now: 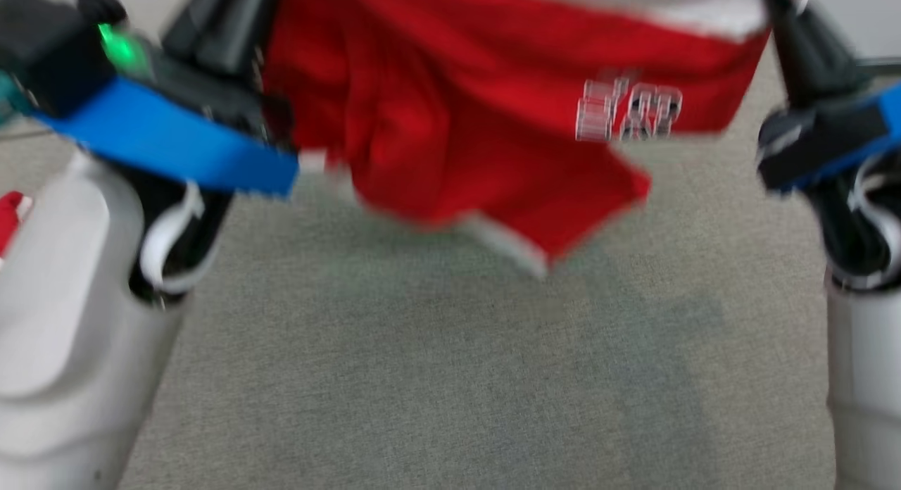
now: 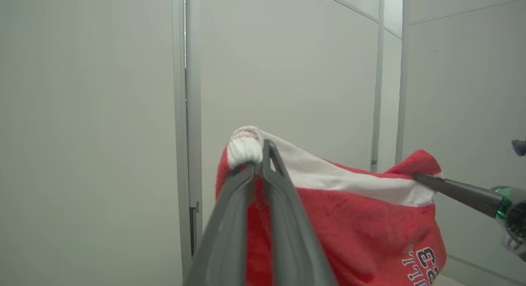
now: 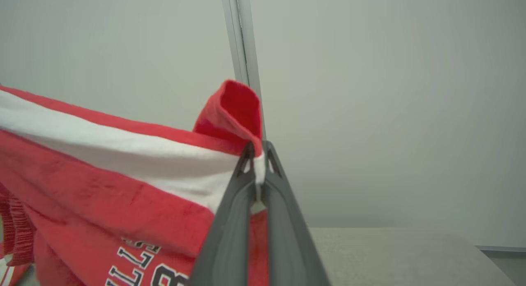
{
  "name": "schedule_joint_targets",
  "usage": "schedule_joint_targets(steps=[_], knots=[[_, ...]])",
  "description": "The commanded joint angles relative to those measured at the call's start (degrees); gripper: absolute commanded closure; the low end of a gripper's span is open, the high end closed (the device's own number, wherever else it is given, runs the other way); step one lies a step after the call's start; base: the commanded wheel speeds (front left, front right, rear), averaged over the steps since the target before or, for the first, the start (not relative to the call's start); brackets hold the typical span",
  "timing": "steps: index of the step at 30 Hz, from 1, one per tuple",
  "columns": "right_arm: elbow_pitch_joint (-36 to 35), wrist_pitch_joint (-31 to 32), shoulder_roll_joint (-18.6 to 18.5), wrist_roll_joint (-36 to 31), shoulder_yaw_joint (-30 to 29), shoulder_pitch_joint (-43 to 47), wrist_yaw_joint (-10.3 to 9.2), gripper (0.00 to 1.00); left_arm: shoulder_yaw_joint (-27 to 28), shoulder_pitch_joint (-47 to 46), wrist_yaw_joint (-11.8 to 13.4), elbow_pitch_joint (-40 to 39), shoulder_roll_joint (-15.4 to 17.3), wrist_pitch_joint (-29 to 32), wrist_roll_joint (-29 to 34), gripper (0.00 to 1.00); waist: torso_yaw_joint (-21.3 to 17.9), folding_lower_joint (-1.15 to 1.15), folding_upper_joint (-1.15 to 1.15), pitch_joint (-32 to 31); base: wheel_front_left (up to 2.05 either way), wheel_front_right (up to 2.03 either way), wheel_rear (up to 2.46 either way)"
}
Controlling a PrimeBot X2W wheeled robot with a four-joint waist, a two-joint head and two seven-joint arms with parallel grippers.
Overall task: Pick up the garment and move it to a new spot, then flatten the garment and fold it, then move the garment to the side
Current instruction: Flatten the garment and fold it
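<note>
Red garment between left fingers and right fingers.

My head camera looks steeply down, from close, onto the grey woven surface; its picture is blurred. My wrist cameras sight along the left gripper and the right gripper, roughly level, toward pale wall panels. All three views share the red fleece garment with a white band, very near; the left wrist view also catches the right gripper.

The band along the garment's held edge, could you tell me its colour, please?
A white band, on a red garment; clearest in the right wrist view.
</note>
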Motion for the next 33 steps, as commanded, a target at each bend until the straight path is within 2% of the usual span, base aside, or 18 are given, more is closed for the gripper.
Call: schedule_joint_targets(steps=[1, 5, 8, 13, 18, 22, 25, 29, 33], knots=[[2.1, -2.1, -0.3, -1.5, -0.2, -4.1, 0.03, 1.00, 0.4, -3.6, -0.3, 2.2, -0.6, -1.1, 0.6, 1.00, 0.1, -0.01, 0.00, 1.2, 0.00, 0.00, 0.00], [8.9, -8.4, 0.4, -4.9, -0.5, -12.1, 0.02, 1.00, -0.7, -10.9, -0.9, 9.3, -2.0, -4.0, 1.6, 1.00, -0.4, -0.01, 0.00, 3.9, 0.00, 0.00, 0.00], [13.8, -12.5, 1.2, -6.5, -0.1, -13.1, 0.02, 1.00, -2.6, -12.0, -1.1, 13.2, -3.2, -6.0, 1.1, 1.00, -0.6, -0.01, 0.00, 6.3, 0.00, 0.00, 0.00], [21.6, -18.0, 2.5, -5.1, 2.6, -8.2, 0.02, 1.00, -7.4, -7.1, -1.4, 17.4, -2.8, -9.5, 0.9, 1.00, -1.0, -0.01, 0.00, 9.9, 0.00, 0.00, 0.00], [26.2, -24.0, 3.1, -2.9, 5.8, -2.9, 0.03, 1.00, -11.2, 1.0, -1.5, 17.4, -1.5, -14.7, 0.3, 1.00, -1.5, -0.01, 0.00, 11.1, 0.00, 0.00, 0.00], [26.3, -27.6, 2.7, -1.2, 6.8, 1.4, 0.03, 1.00, -12.2, 7.4, -1.4, 14.9, -0.8, -16.9, 0.2, 1.00, -1.5, -0.01, 0.00, 9.8, 0.00, 0.00, 0.00], [24.4, -28.6, 1.9, -0.4, 6.3, 4.9, 0.02, 1.00, -12.4, 11.4, -0.3, 12.3, -0.7, -17.7, 1.5, 1.00, -1.1, -0.01, 0.00, 8.1, 0.00, 0.00, 0.00], [19.4, -27.4, 1.8, 1.9, 5.4, 10.6, 0.03, 1.00, -12.1, 16.7, 1.2, 7.1, -1.5, -18.0, 2.4, 1.00, -0.7, -0.01, 0.00, 5.3, 0.00, 0.00, 0.00], [11.3, -24.1, 1.3, 3.8, 4.3, 17.8, 0.03, 1.00, -12.1, 22.9, 3.2, 0.9, -1.2, -18.1, 3.0, 1.00, -0.6, -0.01, 0.00, 2.4, 0.00, 0.00, 0.00]])
